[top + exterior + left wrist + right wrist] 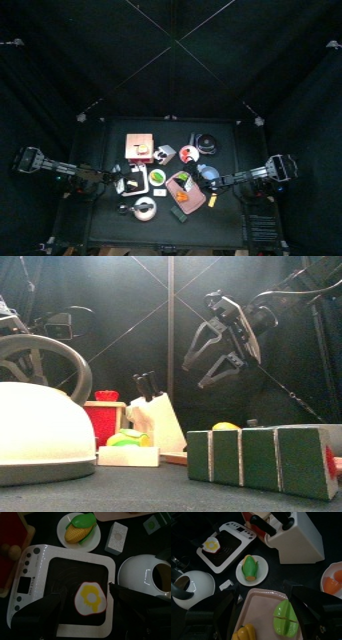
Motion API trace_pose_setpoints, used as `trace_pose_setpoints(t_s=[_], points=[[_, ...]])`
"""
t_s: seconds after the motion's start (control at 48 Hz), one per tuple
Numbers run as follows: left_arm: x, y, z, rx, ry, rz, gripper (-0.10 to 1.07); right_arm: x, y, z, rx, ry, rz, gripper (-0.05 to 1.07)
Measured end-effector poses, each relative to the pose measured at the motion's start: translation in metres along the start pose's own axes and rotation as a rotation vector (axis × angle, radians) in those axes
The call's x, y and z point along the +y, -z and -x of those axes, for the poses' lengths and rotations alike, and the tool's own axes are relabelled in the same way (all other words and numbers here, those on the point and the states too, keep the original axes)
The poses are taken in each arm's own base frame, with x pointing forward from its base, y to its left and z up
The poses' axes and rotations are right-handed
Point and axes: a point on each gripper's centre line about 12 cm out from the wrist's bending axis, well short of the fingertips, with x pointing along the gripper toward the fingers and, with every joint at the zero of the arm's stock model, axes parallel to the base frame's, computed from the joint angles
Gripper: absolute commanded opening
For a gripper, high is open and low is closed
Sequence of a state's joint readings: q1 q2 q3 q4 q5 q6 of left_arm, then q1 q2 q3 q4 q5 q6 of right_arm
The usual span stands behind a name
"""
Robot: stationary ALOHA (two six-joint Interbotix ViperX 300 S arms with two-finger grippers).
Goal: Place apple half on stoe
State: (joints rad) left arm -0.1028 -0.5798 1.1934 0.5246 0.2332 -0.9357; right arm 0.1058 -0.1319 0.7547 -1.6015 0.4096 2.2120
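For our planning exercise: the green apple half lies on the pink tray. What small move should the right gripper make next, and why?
Probably lower the right gripper and close on the apple half: its jaws stand open above the tray, holding nothing, and the stove carries only a fried egg.

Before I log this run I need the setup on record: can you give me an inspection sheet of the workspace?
Surface: black table, crowded.
Job's things: green apple half on the pink tray; white stove holds a fried egg.
Clutter: corn on a plate, kettle, knife block.
Claws: left claw over the stove, right claw over the tray, both open, empty.
Cables: seen along the arms.
Surroundings: black curtains.
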Motion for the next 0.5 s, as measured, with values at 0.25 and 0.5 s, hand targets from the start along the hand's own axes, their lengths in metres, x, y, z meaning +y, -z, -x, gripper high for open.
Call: trace_pose_setpoints(t_s=[0.25, 0.5], points=[[0.0034, -0.0052, 0.0042, -0.031, -0.003, 0.016, 1.00, 0.0001, -0.0004, 0.0004, -0.001, -0.001, -0.002, 0.99], [0.0103, -0.0097, 0.0042, -0.043, -0.026, 0.053, 1.00, 0.0000, 0.0000, 0.0000, 0.000, 0.000, 0.000, 0.99]])
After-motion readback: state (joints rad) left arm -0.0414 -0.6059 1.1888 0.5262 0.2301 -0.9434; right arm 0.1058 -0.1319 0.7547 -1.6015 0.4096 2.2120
